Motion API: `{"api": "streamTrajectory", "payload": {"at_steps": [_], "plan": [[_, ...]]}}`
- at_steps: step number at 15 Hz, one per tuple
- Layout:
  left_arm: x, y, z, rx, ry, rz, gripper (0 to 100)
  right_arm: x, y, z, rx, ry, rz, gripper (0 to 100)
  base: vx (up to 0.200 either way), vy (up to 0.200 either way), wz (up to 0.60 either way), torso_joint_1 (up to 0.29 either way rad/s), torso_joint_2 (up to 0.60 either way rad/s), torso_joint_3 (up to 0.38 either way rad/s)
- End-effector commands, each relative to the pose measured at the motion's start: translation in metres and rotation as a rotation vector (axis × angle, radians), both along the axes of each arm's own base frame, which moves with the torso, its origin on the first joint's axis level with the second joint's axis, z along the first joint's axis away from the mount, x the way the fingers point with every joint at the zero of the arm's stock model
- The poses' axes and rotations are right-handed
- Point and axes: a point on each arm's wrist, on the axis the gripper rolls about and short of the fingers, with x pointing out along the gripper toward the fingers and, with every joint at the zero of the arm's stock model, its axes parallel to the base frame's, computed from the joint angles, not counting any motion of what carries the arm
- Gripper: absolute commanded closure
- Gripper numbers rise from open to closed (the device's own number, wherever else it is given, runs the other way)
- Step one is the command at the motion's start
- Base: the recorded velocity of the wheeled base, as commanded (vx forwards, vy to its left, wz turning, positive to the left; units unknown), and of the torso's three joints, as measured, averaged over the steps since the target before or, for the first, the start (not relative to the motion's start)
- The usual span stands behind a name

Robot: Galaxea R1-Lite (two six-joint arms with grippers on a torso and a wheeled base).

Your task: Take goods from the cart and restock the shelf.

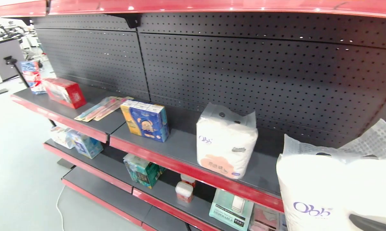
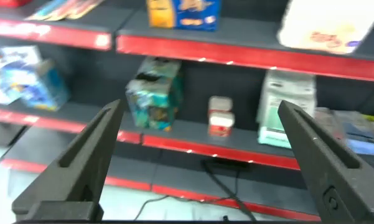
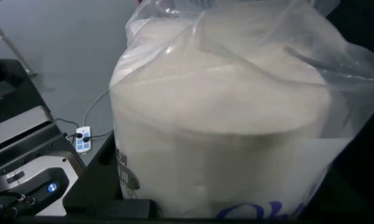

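White tissue pack [image 1: 337,192] hangs before the shelf [image 1: 183,146], right gripper [image 1: 372,222] jaws clamped on it; left gripper [image 2: 199,106] jaws stand apart, empty. Best carried over the shelf's edge and set upright beside the shelved pack [image 1: 226,144].

Up close now: the big tissue pack [image 1: 334,192] wears thin plastic film, shiny and crinkled, over soft white paper rolls, and its top flap is dimpled. The tissue pack on the shelf [image 1: 226,144] has that same glossy, soft wrap. The shelf [image 1: 186,146] decks look like matt dark grey painted metal, edged with glossy red strips catching the lights. Behind, the back panel [image 1: 244,70] is matt black perforated sheet metal. The red box [image 1: 64,92] looks like glossy card, and the blue pack [image 1: 145,120] shines in film. The left gripper [image 2: 199,104] shows fingers [image 2: 90,162] of smooth, matt dark plastic. The floor [image 1: 16,160] is pale and smooth
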Motion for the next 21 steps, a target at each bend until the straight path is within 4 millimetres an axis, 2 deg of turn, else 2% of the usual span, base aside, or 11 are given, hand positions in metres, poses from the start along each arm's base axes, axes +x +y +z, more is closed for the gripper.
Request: {"api": "streamTrajectory", "payload": {"at_steps": [1, 7, 12, 16, 21], "plan": [[0.0, 0.0, 0.0, 0.0, 0.002, 0.0, 0, 0.002, -0.001, 0.0, -0.004, 0.005, -0.026, 100, 0.0, 0.0, 0.0, 0.0, 0.0, 0.0], [0.0, 0.0, 0.0, -0.001, 0.003, 0.001, 0, 0.02, -0.011, 0.002, -0.009, 0.037, -0.231, 100, 0.0, 0.0, 0.0, 0.0, 0.0, 0.0], [0.001, 0.001, 0.0, 0.005, 0.002, 0.056, 0, 0.039, -0.014, 0.011, 0.079, 0.009, -0.34, 100, 0.0, 0.0, 0.0, 0.0, 0.0, 0.0], [-0.003, 0.002, -0.001, 0.01, -0.055, 0.162, 0, 0.041, -0.014, 0.011, 0.08, 0.01, -0.348, 100, 0.0, 0.0, 0.0, 0.0, 0.0, 0.0], [-0.006, 0.001, -0.002, 0.009, -0.091, 0.166, 0, 0.044, -0.015, 0.011, 0.077, 0.014, -0.36, 100, 0.0, 0.0, 0.0, 0.0, 0.0, 0.0]]}}
